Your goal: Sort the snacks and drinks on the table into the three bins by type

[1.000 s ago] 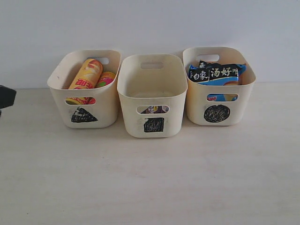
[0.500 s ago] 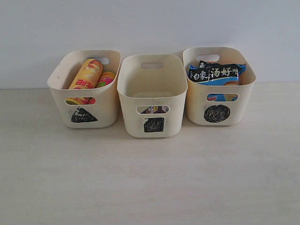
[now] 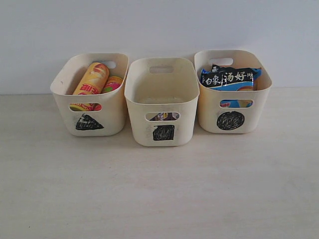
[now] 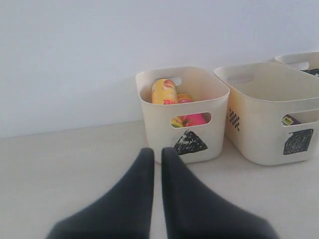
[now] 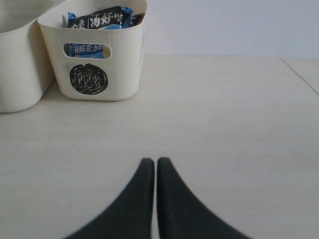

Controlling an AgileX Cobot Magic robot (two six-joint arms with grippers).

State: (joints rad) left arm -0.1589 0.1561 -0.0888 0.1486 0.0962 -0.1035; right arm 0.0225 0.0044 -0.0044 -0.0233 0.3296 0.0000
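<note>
While three bins stand in a row at the back of the table (image 3: 159, 199), the left gripper (image 4: 157, 154) and right gripper (image 5: 155, 164) each show jaws pressed together, gripping nothing, over the tabletop in front of them. Triangle bin (image 3: 113, 115): yellow-orange tube (image 3: 92, 78) and pink tube (image 3: 113, 83) leaning side by side. Circle bin (image 3: 207, 117): blue packet (image 3: 229, 78) standing up; square bin (image 3: 189, 124), between them: dark purple box (image 3: 163, 116) glimpsed through the front handle slot.
</note>
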